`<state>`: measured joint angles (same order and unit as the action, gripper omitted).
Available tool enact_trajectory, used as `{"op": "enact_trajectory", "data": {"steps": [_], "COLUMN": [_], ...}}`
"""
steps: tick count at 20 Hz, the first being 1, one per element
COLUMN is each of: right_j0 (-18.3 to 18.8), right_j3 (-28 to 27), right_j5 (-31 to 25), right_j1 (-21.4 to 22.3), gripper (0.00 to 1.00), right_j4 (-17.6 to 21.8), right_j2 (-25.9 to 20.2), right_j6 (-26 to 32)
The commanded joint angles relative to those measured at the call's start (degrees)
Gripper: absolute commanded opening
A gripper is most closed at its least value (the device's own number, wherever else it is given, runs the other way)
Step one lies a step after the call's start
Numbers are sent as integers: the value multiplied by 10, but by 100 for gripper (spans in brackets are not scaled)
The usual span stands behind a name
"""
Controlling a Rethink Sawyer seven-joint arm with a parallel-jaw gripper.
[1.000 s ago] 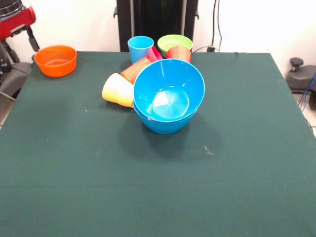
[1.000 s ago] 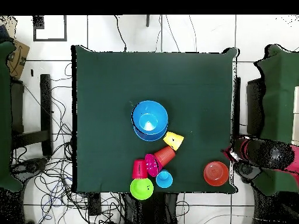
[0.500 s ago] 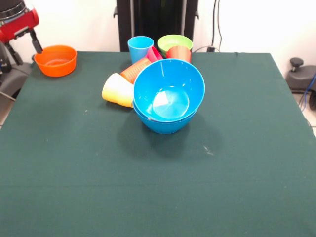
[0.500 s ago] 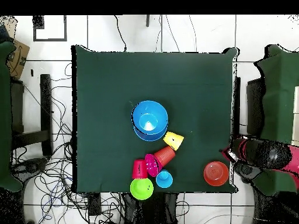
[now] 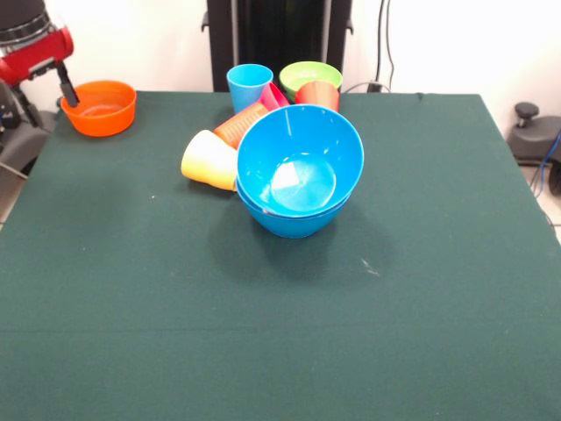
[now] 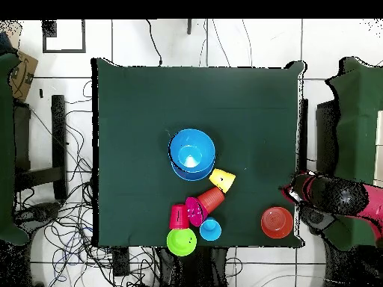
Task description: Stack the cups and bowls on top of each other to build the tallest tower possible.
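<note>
**Arm at the table's corner, beside the lone orange bowl**

Two large blue bowls (image 5: 300, 171) sat nested near the middle of the green table (image 5: 280, 333), the upper one tilted in the lower so its mouth faced the front camera. That lean looked like the result of loose seating, and as a tower base it would probably need squaring up.

Behind them lay a loose cluster. A pale yellow cup (image 5: 209, 160) lay on its side, touching the blue bowls. An orange cup (image 5: 239, 124) lay tipped next to it. A light blue cup (image 5: 249, 86) stood upright. A red cup (image 5: 317, 93) lay tipped just in front of the lime-green bowl (image 5: 309, 74), and a pink-red piece (image 5: 273, 95) was wedged between the cups. The tipped cups seemed to rest where they had rolled against their neighbours, so no real tower stood beyond the blue pair.

The orange bowl (image 5: 99, 107) sat alone at the table's corner, well apart from the cluster.

The end effector (image 5: 68, 90) hung at that corner, one dark finger dipping to the orange bowl's rim. Whether it touched the rim could not be told. The overhead view showed only the red and black wrist (image 6: 329, 196) off the table edge near that bowl. Whether the fingers were spread or pressed together could not be told, and nothing showed in its grip. My guess was that the orange bowl was the intended pick.
</note>
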<state>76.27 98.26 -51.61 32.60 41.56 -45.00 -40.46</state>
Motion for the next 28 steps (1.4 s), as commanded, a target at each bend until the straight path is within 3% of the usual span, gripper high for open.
{"op": "enact_trajectory", "data": {"steps": [1,11,28], "right_j0": [-46,-73,-97], "right_j3": [13,1,-4], "right_j5": [37,-18,-38], "right_j1": [-45,-47,-27], "gripper": [100,100,100], "right_j4": [47,30,38], "right_j2": [40,71,104], "right_j6": [-9,2,29]}}
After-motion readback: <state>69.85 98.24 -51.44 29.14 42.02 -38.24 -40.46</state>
